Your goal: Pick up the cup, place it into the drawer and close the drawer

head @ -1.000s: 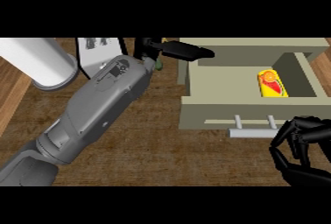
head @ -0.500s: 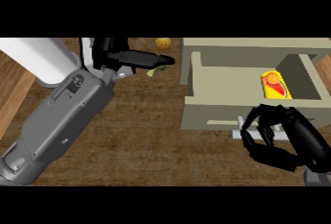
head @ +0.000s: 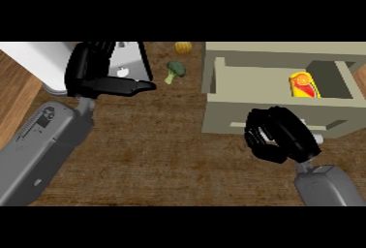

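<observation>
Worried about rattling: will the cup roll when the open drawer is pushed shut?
Likely a little: the cup looks round and seems to lie on its side, with bare floor beside it. Walls of the drawer should probably keep it in.

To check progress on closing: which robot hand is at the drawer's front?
The right robot hand: it is curled over the front panel of the open drawer. The left robot hand is far off, near the broccoli.

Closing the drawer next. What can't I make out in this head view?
Head view:
- Drawer handle: middle hidden by right hand; grip unconfirmed.
- Cup in drawer: small, but seems to be lying on its side.
- Yellow item, top edge: too small to identify.
- White object: cut by left edge, partly behind left hand.
</observation>
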`<state>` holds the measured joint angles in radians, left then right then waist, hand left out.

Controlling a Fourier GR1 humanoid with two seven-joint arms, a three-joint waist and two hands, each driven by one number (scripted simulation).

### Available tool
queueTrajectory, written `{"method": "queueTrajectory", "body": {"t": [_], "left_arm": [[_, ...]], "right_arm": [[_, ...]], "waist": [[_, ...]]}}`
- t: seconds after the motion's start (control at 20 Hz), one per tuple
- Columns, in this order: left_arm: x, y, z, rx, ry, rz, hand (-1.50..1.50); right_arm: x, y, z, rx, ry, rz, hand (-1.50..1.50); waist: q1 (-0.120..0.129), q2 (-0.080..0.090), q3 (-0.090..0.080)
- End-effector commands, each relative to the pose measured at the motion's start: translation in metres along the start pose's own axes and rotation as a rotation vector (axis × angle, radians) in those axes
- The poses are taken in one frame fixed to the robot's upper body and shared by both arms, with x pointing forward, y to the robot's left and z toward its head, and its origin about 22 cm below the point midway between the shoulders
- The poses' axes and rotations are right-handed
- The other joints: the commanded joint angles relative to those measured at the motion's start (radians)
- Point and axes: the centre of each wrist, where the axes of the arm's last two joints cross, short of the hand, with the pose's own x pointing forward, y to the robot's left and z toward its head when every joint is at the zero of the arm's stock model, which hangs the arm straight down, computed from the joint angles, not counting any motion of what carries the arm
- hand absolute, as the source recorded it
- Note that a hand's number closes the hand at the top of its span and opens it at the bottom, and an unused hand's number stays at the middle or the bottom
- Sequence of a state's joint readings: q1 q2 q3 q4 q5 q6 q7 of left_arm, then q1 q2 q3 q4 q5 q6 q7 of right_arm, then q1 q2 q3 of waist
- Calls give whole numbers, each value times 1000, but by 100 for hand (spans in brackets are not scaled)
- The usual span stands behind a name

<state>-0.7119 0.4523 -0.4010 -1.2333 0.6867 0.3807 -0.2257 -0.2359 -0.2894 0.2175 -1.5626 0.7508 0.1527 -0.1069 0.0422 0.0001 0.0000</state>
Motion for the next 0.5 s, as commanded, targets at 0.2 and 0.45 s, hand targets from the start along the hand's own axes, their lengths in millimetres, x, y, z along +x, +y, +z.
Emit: {"method": "queueTrajectory", "body": {"t": [0.2,0.45], "left_arm": [[24,47,14,-4,-3,8,-150],[8,64,42,20,-7,11,-150]], "right_arm": [[-29,58,-53,83,20,146,150],[-67,37,-81,69,57,107,150]], "waist": [[5,5,2],[-1,8,1]]}}
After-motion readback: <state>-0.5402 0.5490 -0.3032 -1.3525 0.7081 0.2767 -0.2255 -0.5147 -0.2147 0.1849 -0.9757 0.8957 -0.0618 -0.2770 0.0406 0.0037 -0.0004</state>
